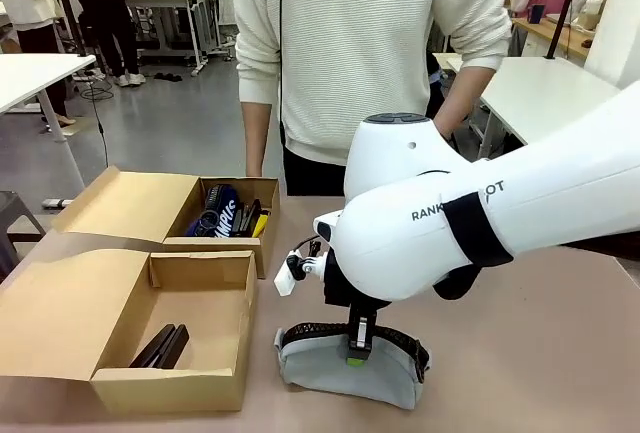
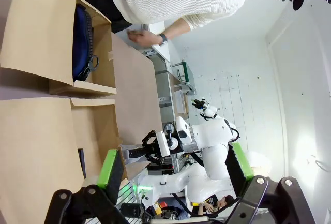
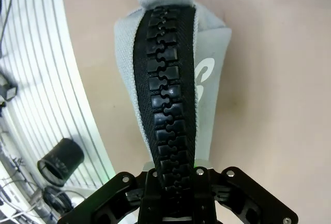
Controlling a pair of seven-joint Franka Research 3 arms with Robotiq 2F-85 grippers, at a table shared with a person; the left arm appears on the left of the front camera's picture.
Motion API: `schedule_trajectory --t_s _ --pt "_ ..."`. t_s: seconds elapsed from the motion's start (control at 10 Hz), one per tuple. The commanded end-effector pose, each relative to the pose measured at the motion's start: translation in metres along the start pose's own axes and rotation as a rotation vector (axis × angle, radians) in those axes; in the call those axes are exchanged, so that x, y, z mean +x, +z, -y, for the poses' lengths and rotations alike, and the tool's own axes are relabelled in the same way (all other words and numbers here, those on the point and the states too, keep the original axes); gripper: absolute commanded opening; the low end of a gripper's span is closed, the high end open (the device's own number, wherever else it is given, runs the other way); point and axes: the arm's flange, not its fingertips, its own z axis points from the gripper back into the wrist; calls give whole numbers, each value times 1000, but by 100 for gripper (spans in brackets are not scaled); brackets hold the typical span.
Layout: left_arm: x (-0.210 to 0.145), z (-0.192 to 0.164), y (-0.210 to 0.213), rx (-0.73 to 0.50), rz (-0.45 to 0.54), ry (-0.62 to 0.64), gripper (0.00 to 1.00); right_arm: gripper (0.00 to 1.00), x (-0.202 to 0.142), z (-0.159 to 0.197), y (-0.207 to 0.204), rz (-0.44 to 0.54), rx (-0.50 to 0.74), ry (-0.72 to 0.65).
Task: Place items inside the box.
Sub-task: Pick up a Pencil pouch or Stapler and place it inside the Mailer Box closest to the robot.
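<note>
Right hand is clenched on the black zipper ridge of the grey-blue zip pouch, which rests on the table just beside the near cardboard box. Its soft, pale grey-blue fabric carries a chunky black toothed zip along the top and a white mark on one side. Left hand is spread wide, grasping nothing.

I record a tan worktable. At its far edge stands a person in a cream ribbed sweater. Beyond the worktable, a white table stands to the left and a second white table to the right, with grey floor behind.
</note>
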Motion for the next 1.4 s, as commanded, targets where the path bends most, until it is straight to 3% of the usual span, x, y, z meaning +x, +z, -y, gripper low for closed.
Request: schedule_trajectory --t_s 0.0,0.3,0.4,0.5,0.6,0.8,0.9,1.0,1.1,1.2,1.3 --pt "-1 1 -1 -24 10 -16 100 0 -6 -3 16 6 7 -125" --pt "-1 1 -1 -24 10 -16 100 0 -44 -21 64 91 146 -348" --pt "-1 1 -1 -24 10 -16 100 0 -62 -29 79 175 217 -464" --pt "-1 1 -1 -24 10 -16 100 0 -79 -36 94 302 299 -698" --pt "-1 1 -1 -24 10 -16 100 0 -87 -41 101 409 305 -935" --pt "-1 1 -1 -24 10 -16 100 0 -102 -49 107 514 328 -1359" --pt "-1 1 -1 -24 10 -16 100 0 -124 -54 116 589 255 -1511" --pt "-1 1 -1 -24 10 -16 100 0 -129 -63 122 516 98 -1245" --pt "-1 1 -1 -24 10 -16 100 0 -107 -32 125 379 331 -1074" --pt "-1 1 -1 -24 10 -16 100 0 -107 -32 125 379 331 -1074" --pt "-1 1 -1 -24 10 -16 100 8 -108 -33 147 470 263 -1176"
